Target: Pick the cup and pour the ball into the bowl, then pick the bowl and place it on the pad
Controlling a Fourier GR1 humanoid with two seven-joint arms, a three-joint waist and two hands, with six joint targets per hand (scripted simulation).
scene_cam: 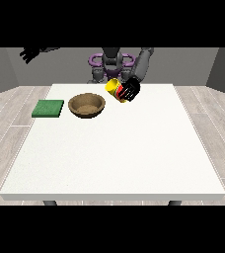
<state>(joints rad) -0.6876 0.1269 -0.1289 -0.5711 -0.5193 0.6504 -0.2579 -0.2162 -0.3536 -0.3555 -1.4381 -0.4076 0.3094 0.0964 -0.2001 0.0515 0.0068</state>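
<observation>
Yellow cup [113, 87], tilted, held by hand [130, 90] beside brown bowl [87, 105].

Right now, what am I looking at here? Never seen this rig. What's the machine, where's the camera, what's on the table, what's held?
It is a humanoid robot behind a white table. The one camera stands across the table, facing it, so its sides appear mirrored. On the table lie a green pad and, beside it, a brown bowl. The hand at the view's right has its fingers round a yellow cup, tilted, mouth towards the bowl. I cannot see the ball. The hand at the view's left is raised off to the side, holding nothing.
</observation>
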